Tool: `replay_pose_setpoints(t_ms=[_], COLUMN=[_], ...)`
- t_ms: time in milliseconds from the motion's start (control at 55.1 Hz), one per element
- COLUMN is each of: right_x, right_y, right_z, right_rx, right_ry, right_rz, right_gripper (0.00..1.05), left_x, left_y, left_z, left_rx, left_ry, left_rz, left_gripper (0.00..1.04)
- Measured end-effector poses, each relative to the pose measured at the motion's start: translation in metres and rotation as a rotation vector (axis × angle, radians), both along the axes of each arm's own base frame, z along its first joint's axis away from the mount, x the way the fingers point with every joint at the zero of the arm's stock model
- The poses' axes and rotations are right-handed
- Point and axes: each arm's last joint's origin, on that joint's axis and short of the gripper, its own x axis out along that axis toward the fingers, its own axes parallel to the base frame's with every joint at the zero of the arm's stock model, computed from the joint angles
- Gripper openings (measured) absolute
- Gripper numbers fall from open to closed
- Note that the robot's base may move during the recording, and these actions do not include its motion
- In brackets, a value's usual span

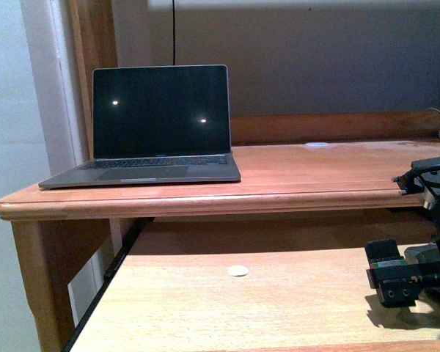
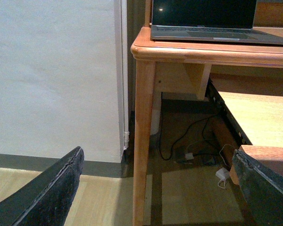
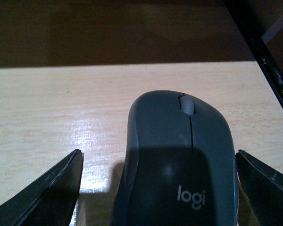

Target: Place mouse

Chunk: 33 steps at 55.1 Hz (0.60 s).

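Observation:
The mouse (image 3: 179, 160) is dark grey and matte with a "logi" mark. In the right wrist view it lies on the light wooden pull-out shelf (image 3: 61, 103), between my right gripper's (image 3: 158, 188) two open fingers. Only the right finger touches it. In the front view my right gripper (image 1: 390, 282) is low over the shelf (image 1: 242, 308) at the far right, and the mouse is partly hidden there. My left gripper (image 2: 155, 193) is open and empty, off the desk's left side, above the floor. It does not show in the front view.
An open laptop (image 1: 154, 125) with a dark screen stands on the upper desk top (image 1: 315, 176), at the left. A tiny white disc (image 1: 237, 270) lies on the shelf. The desk leg (image 2: 144, 141) and floor cables (image 2: 193, 150) are before the left gripper.

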Motion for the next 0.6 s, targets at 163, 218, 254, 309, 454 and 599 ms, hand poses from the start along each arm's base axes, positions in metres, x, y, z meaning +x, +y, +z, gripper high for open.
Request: replay_pose_setpoints(t_ms=[163, 218, 254, 309, 454, 599], right_x=[0.005, 0.005, 0.005, 0.006, 0.006, -0.001], right_y=[-0.004, -0.005, -0.006, -0.007, -0.011, -0.017], right_z=[0.000, 0.000, 0.000, 0.000, 0.001, 0.012], right_rx=[0.037, 0.051, 0.057, 0.064, 0.087, 0.107], right_ry=[0.010, 0.011, 0.012, 0.013, 0.013, -0.014], right_rz=[-0.021, -0.023, -0.019, -0.020, -0.025, -0.017], right_gripper=[0.97, 0.93, 0.88, 0.82, 0.61, 0.55], left_x=[0.000, 0.000, 0.000, 0.000, 0.000, 0.000], left_y=[0.000, 0.000, 0.000, 0.000, 0.000, 0.000], left_z=[0.000, 0.000, 0.000, 0.000, 0.000, 0.000], left_rx=[0.000, 0.000, 0.000, 0.000, 0.000, 0.000], left_ry=[0.000, 0.000, 0.000, 0.000, 0.000, 0.000], left_rz=[0.000, 0.000, 0.000, 0.000, 0.000, 0.000], left_gripper=[0.97, 0.97, 0.97, 0.97, 0.97, 0.97])
